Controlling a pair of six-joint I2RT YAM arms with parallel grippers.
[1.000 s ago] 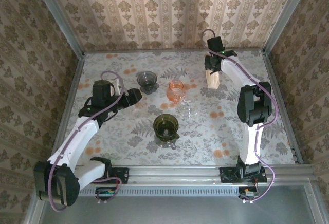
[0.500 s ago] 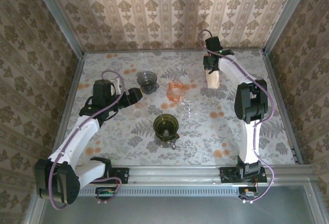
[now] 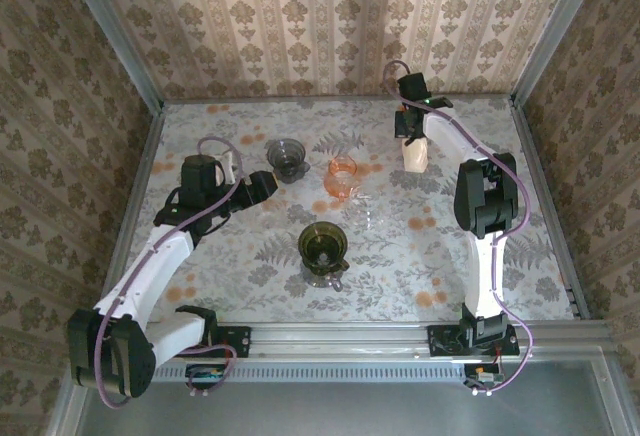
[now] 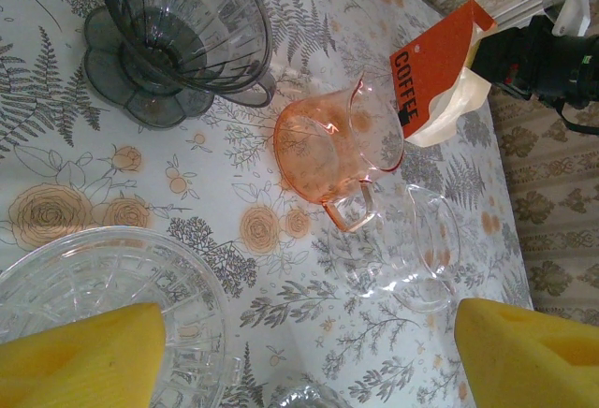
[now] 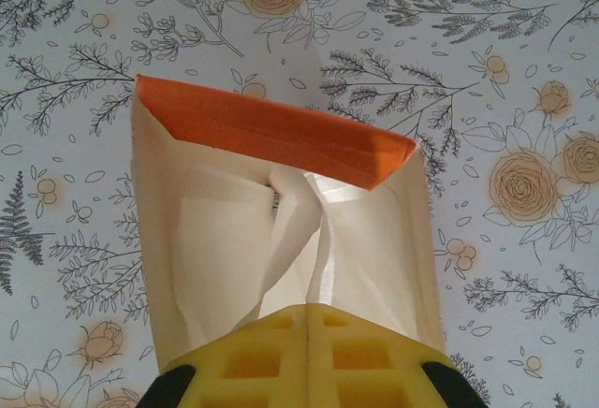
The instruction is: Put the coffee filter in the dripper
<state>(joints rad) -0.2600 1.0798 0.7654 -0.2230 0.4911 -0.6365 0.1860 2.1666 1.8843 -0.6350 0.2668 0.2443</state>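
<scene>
Clearly the right gripper (image 5: 314, 319) is closed — its yellow fingers (image 5: 248, 363) pressed together on a fold of white coffee filter (image 5: 295, 230) inside the open filter bag (image 5: 271, 132), which stands at the far right of the surface (image 3: 520, 246). Over on the left, the left gripper (image 4: 304, 347) hangs wide open, holding nothing, above a clear glass dish (image 4: 122, 286) — near the grey dripper (image 4: 178, 24), well apart from the bag.

Only thing I can actually read is "COFFEE", black caps on the orange flap of the filter pack (image 4: 432, 69). Might be smaller print below, too blurry to tell.
</scene>
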